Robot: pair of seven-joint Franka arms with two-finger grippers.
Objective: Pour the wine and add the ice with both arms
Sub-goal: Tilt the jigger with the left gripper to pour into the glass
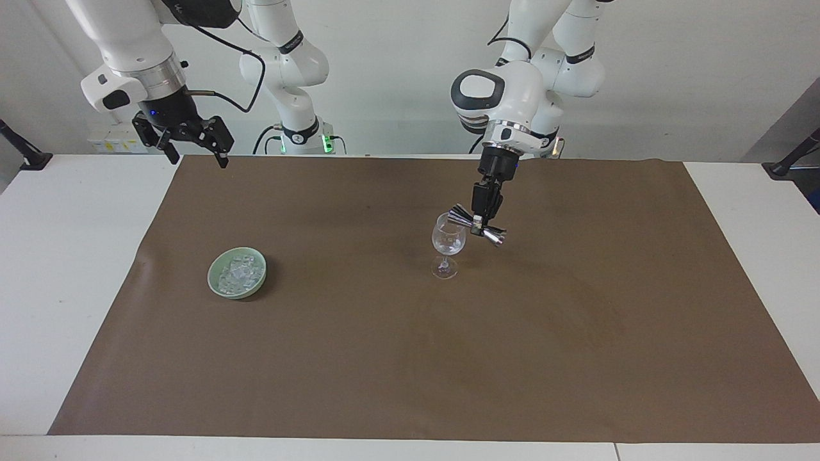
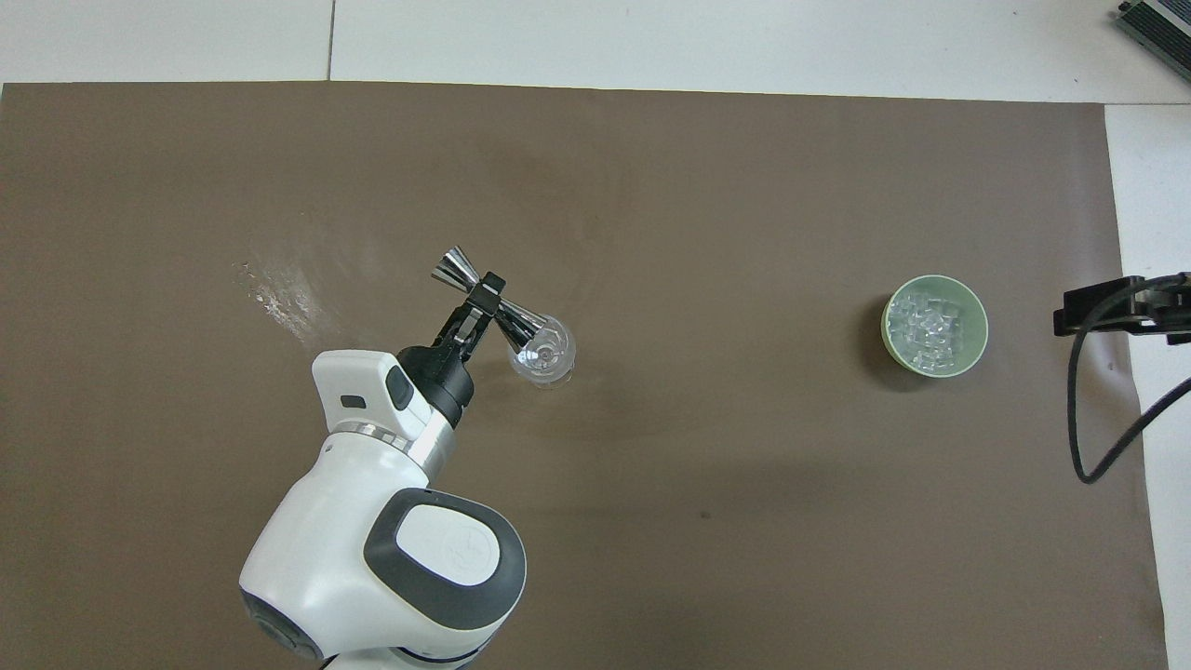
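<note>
A clear stemmed wine glass (image 1: 446,246) (image 2: 544,354) stands upright mid-mat. My left gripper (image 1: 478,224) (image 2: 484,302) is shut on the waist of a silver double-cone jigger (image 1: 477,225) (image 2: 490,304). The jigger lies tipped almost on its side, one mouth over the glass's rim. A heap of clear ice cubes (image 1: 239,272) (image 2: 924,326) fills a pale green bowl (image 1: 216,287) (image 2: 973,352) toward the right arm's end. My right gripper (image 1: 186,137) (image 2: 1112,312) waits open and empty, raised near the mat's corner by the right arm's base.
A brown mat (image 1: 410,358) (image 2: 651,186) covers most of the white table (image 1: 57,256). A pale smear (image 2: 279,298) marks the mat toward the left arm's end. A black cable (image 2: 1084,409) hangs from the right arm.
</note>
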